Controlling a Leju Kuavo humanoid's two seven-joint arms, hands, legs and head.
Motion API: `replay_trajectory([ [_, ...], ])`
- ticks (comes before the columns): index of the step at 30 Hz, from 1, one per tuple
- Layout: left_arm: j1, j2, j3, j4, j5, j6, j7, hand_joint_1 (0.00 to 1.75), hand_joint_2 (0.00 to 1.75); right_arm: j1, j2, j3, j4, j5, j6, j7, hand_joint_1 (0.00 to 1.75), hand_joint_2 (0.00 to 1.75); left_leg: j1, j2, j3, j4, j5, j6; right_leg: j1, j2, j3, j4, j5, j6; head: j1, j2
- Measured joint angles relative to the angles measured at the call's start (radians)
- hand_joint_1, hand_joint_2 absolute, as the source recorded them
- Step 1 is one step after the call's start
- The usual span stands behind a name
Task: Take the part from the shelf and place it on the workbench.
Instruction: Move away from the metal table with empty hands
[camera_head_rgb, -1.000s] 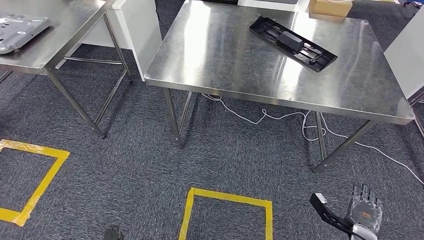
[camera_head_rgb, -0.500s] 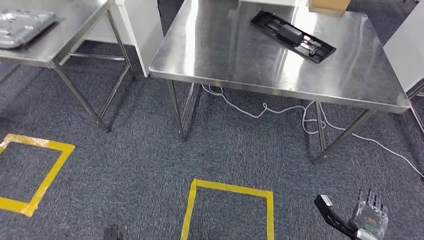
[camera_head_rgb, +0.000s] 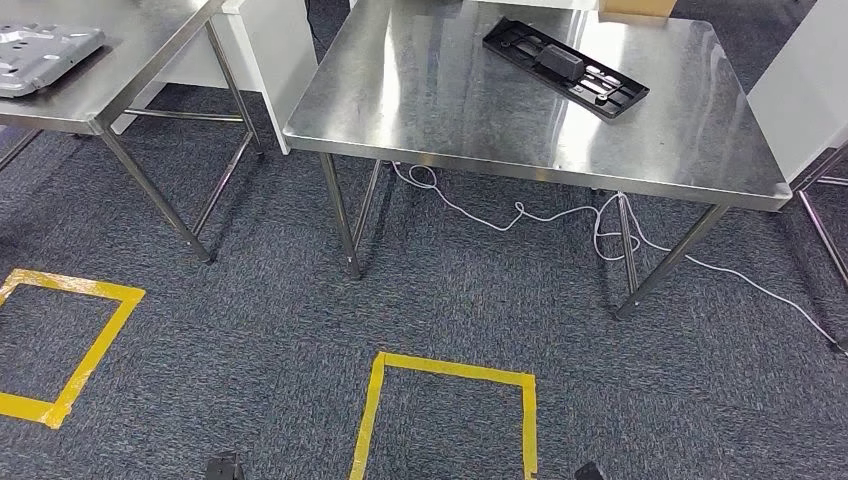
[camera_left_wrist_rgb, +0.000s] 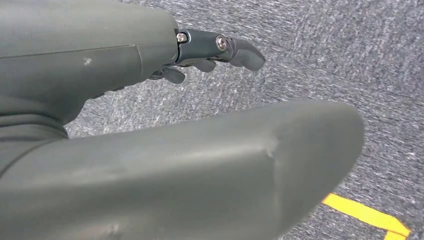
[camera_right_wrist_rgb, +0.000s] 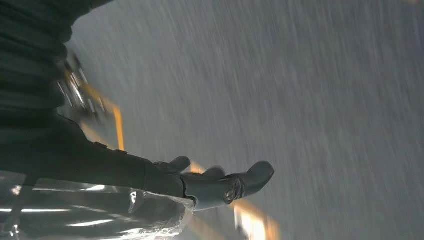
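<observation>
My left hand (camera_left_wrist_rgb: 150, 125) hangs at my side over grey carpet (camera_head_rgb: 250, 350), its thumb and dark fingers (camera_left_wrist_rgb: 235, 50) stretched out and apart with nothing in them. Just past that thumb lies a strip of yellow tape (camera_left_wrist_rgb: 367, 216) on the floor.

My right hand (camera_right_wrist_rgb: 200, 187) hangs on the other side, over the same carpet; its wrist picture is blurred, but the fingers (camera_right_wrist_rgb: 255, 177) reach out straight and apart and nothing sits between them. Yellow tape runs on the floor close under it as well.

Ahead of both hands, on the floor between them, a yellow tape square (camera_head_rgb: 445, 415) is marked out, and a second tape square (camera_head_rgb: 60, 340) lies farther off on my left hand's side.

Beyond the squares stands the steel workbench (camera_head_rgb: 420, 110), well apart from either hand, with a white cable (camera_head_rgb: 520, 215) trailing on the carpet beneath it. The black part (camera_head_rgb: 565, 68) lies flat on the far half of the bench top, toward my right hand's side, slanted across the surface and touched by neither hand.

Farther off on my left hand's side is another steel table (camera_head_rgb: 150, 60) bearing a grey metal plate (camera_head_rgb: 45, 50). White panels (camera_head_rgb: 275, 60) stand between the two tables.
</observation>
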Motion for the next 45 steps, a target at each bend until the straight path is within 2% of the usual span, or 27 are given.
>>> replay_trajectory([
  [9,-0.001,0.001,0.000,0.000,-0.004,0.002,0.000,0.00,0.00,0.004,0.009,-0.014,0.010,-0.007,0.017,0.011,0.00,1.75,-0.002,0.001,0.001,-0.003,0.002,0.002,0.002,0.000,-0.002,0.001,0.002,0.003,0.000,0.000],
  [11,0.000,0.001,0.000,0.000,-0.014,0.014,0.003,0.00,0.00,0.019,0.042,-0.037,0.035,0.021,0.062,0.072,0.00,1.75,-0.002,0.005,-0.002,-0.017,0.018,0.012,0.002,0.000,-0.009,0.000,0.007,0.016,0.000,0.000],
  [12,0.001,0.001,0.000,0.000,-0.022,0.022,0.004,0.00,0.00,0.027,0.065,-0.046,0.052,0.047,0.096,0.107,0.00,1.75,-0.001,0.008,-0.011,-0.026,0.034,0.020,-0.001,0.000,-0.036,0.054,-0.024,0.019,0.000,0.000],
  [13,0.002,0.000,0.000,0.000,-0.030,0.029,0.009,0.00,0.00,0.034,0.089,-0.050,0.069,0.082,0.135,0.139,0.00,1.75,0.002,0.011,-0.028,-0.036,0.056,0.024,-0.006,0.000,-0.055,0.113,-0.059,0.028,0.001,0.000],
  [15,0.003,-0.002,0.000,0.000,-0.041,0.037,0.016,0.00,0.00,0.034,0.119,-0.045,0.086,0.128,0.188,0.159,0.00,1.75,0.006,0.016,-0.070,-0.039,0.098,0.005,-0.020,0.003,-0.010,0.098,-0.100,0.036,-0.001,0.000],
  [16,0.004,-0.002,0.000,0.000,-0.044,0.038,0.019,0.00,0.00,0.033,0.125,-0.043,0.089,0.139,0.201,0.162,0.00,1.75,0.008,0.017,-0.082,-0.039,0.113,-0.010,-0.022,0.004,0.036,0.036,-0.086,0.040,-0.003,0.000],
  [17,0.004,-0.002,0.000,0.000,-0.045,0.040,0.021,0.00,0.00,0.032,0.128,-0.041,0.091,0.139,0.207,0.162,0.00,1.75,0.010,0.018,-0.086,-0.040,0.122,-0.024,-0.022,0.005,0.072,-0.030,-0.066,0.033,-0.005,0.000],
  [18,0.005,-0.002,0.000,0.000,-0.046,0.041,0.023,0.00,0.00,0.032,0.129,-0.041,0.092,0.136,0.212,0.162,0.00,1.75,0.014,0.017,-0.088,-0.039,0.124,-0.031,-0.024,0.005,0.070,-0.030,-0.061,0.023,-0.006,0.000],
  [19,0.007,-0.002,0.000,0.000,-0.047,0.043,0.025,0.00,0.00,0.033,0.130,-0.041,0.092,0.132,0.217,0.163,0.00,1.75,0.017,0.017,-0.094,-0.028,0.113,-0.036,-0.025,0.005,0.069,-0.030,-0.055,0.012,-0.006,0.000],
  [20,0.008,-0.002,0.000,0.000,-0.048,0.046,0.028,0.00,0.00,0.034,0.132,-0.041,0.093,0.128,0.221,0.164,0.00,1.75,0.020,0.016,-0.106,0.001,0.087,-0.040,-0.027,0.004,0.067,-0.031,-0.048,0.002,-0.008,0.000],
  [22,0.011,-0.001,-0.001,0.000,-0.058,0.051,0.036,0.00,0.00,0.035,0.135,-0.041,0.093,0.123,0.229,0.165,0.00,1.75,0.021,0.013,-0.151,0.123,0.000,-0.044,-0.023,0.003,0.060,-0.030,-0.036,-0.014,-0.010,0.000],
  [23,0.012,-0.001,-0.003,0.000,-0.066,0.052,0.043,0.00,0.00,0.036,0.137,-0.041,0.093,0.123,0.232,0.166,0.00,1.75,0.021,0.012,-0.174,0.193,-0.039,-0.045,-0.019,0.002,0.053,-0.030,-0.031,-0.018,-0.011,0.000],
  [24,0.013,-0.001,-0.005,0.001,-0.075,0.052,0.053,0.00,0.00,0.036,0.138,-0.041,0.094,0.124,0.235,0.168,0.00,1.75,0.020,0.012,-0.188,0.245,-0.062,-0.045,-0.014,0.002,0.047,-0.029,-0.027,-0.021,-0.011,0.000],
  [25,0.014,-0.002,-0.009,0.001,-0.084,0.049,0.063,0.00,0.00,0.037,0.140,-0.041,0.095,0.124,0.237,0.171,0.00,1.75,0.020,0.012,-0.182,0.259,-0.066,-0.042,-0.009,0.003,0.042,-0.028,-0.024,-0.022,-0.011,0.000],
  [26,0.016,-0.002,-0.014,0.001,-0.094,0.045,0.073,0.00,0.00,0.038,0.140,-0.041,0.096,0.125,0.239,0.174,0.00,1.75,0.018,0.012,-0.155,0.231,-0.053,-0.036,-0.004,0.003,0.039,-0.027,-0.021,-0.022,-0.011,0.000],
  [28,0.017,-0.004,-0.027,0.002,-0.118,0.031,0.087,0.00,0.00,0.040,0.142,-0.041,0.097,0.126,0.244,0.182,0.00,1.75,0.012,0.010,-0.062,0.093,-0.008,-0.014,0.002,0.004,0.038,-0.027,-0.018,-0.021,-0.011,0.000],
  [29,0.018,-0.006,-0.036,0.002,-0.131,0.022,0.093,0.00,0.00,0.040,0.144,-0.041,0.097,0.125,0.247,0.186,0.00,1.75,0.007,0.010,-0.024,0.032,0.008,-0.004,0.006,0.004,0.037,-0.026,-0.017,-0.018,-0.010,0.000],
  [30,0.018,-0.008,-0.045,0.002,-0.144,0.014,0.101,0.00,0.00,0.040,0.146,-0.042,0.098,0.123,0.248,0.190,0.00,1.75,0.003,0.010,-0.002,-0.009,0.015,0.001,0.010,0.003,0.034,-0.023,-0.017,-0.016,-0.010,0.000],
  [32,0.020,-0.015,-0.063,0.002,-0.164,-0.002,0.132,0.00,0.00,0.038,0.149,-0.042,0.098,0.120,0.249,0.195,0.00,1.75,-0.003,0.014,0.004,-0.028,0.017,-0.006,0.016,0.000,0.026,-0.019,-0.017,-0.013,-0.009,0.000],
  [34,0.023,-0.020,-0.077,0.002,-0.178,-0.021,0.178,0.00,0.00,0.036,0.151,-0.043,0.098,0.118,0.250,0.196,0.00,1.75,-0.006,0.015,0.000,-0.030,0.018,-0.013,0.013,0.000,0.020,-0.017,-0.015,-0.010,-0.009,0.000],
  [39,0.025,-0.026,-0.107,0.006,-0.208,-0.069,0.275,0.00,0.00,0.036,0.152,-0.053,0.098,0.110,0.254,0.201,0.00,1.75,-0.013,0.015,-0.007,-0.030,0.024,-0.004,0.008,0.000,0.014,-0.017,-0.009,0.000,-0.010,0.000],
  [45,0.025,-0.029,-0.129,0.008,-0.224,-0.086,0.298,0.00,0.00,0.036,0.151,-0.060,0.098,0.106,0.270,0.210,0.00,1.75,-0.017,0.015,-0.009,-0.029,0.026,-0.001,0.002,0.000,0.011,-0.017,-0.006,0.004,-0.010,0.000],
])
